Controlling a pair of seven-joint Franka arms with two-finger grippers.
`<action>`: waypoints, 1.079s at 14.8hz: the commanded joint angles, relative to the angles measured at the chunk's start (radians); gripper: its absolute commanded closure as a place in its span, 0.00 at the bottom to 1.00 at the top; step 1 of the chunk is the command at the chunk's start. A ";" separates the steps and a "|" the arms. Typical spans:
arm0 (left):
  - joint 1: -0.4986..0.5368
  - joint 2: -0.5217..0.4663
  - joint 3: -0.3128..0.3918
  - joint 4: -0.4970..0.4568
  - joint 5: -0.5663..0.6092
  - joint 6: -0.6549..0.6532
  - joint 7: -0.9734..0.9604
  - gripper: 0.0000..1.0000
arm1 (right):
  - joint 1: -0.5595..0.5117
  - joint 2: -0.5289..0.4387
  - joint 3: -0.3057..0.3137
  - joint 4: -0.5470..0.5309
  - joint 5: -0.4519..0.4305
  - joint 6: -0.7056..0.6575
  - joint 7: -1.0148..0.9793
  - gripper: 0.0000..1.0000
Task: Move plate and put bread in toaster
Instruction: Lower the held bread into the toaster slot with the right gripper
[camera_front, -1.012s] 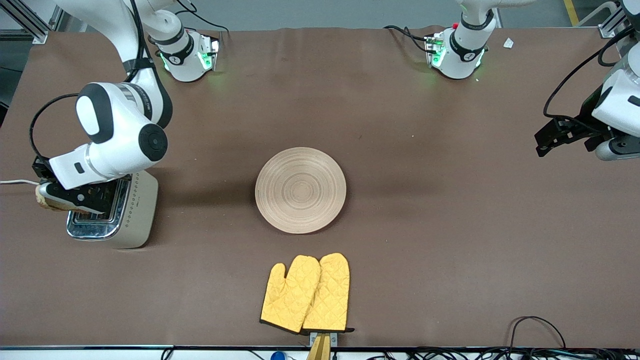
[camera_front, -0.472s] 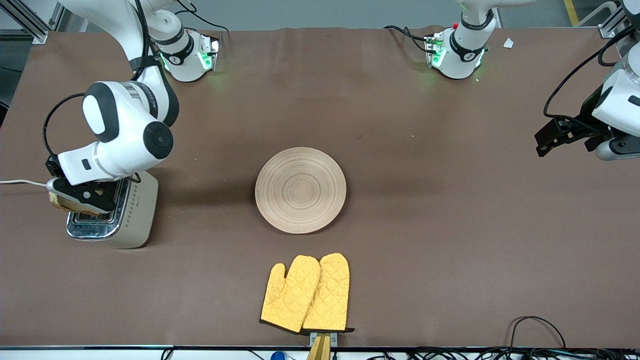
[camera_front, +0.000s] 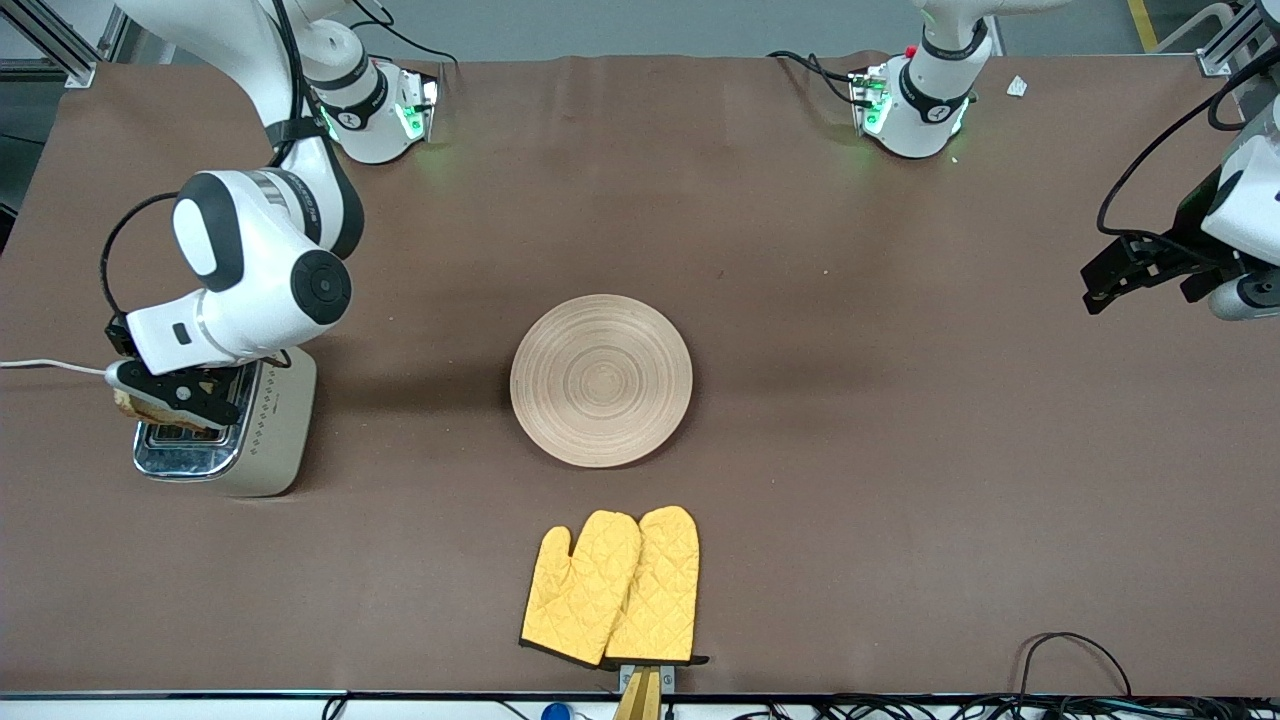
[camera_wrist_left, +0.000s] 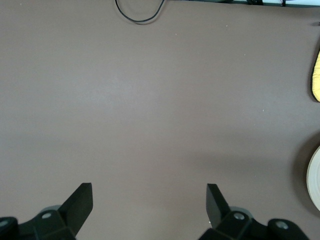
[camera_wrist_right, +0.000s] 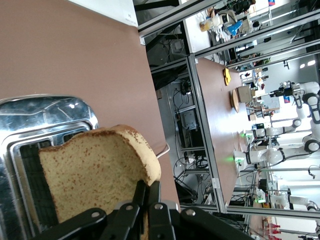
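- Two grippers in view: right gripper (camera_front: 165, 395) over the toaster (camera_front: 262, 432), clamped on the bread (camera_wrist_right: 95, 175); left gripper (camera_wrist_left: 149, 200) spread wide over bare table at the left arm's end, waiting.
- Bread held upright by its upper edge, hanging over the chrome top and the slots, not yet inside; crust end showing just beside the right gripper in the front view (camera_front: 128, 404).
- Toaster directly beneath the right gripper, at the right arm's end of the table, white cord (camera_front: 40, 365) leading off the edge.
- Plate (camera_front: 600, 380) flat at mid-table, well apart from both grippers.
- Yellow oven mitts (camera_front: 612, 587) paired, nearer to the front camera than the plate.
- Brown matte cover (camera_front: 900, 480) over the whole table, faintly wrinkled.
- Metal framing and further robot stations visible past the table edge in the right wrist view.
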 joint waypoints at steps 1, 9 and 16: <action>0.003 -0.001 -0.003 0.018 0.004 -0.010 0.014 0.00 | 0.001 0.012 0.004 0.002 0.024 0.000 0.027 1.00; 0.003 0.000 -0.004 0.018 0.001 -0.011 0.014 0.00 | -0.024 0.057 0.002 -0.024 0.052 0.106 0.033 1.00; 0.015 -0.006 0.005 0.020 -0.056 -0.039 0.080 0.00 | -0.085 0.061 0.004 0.010 0.296 0.155 0.008 0.00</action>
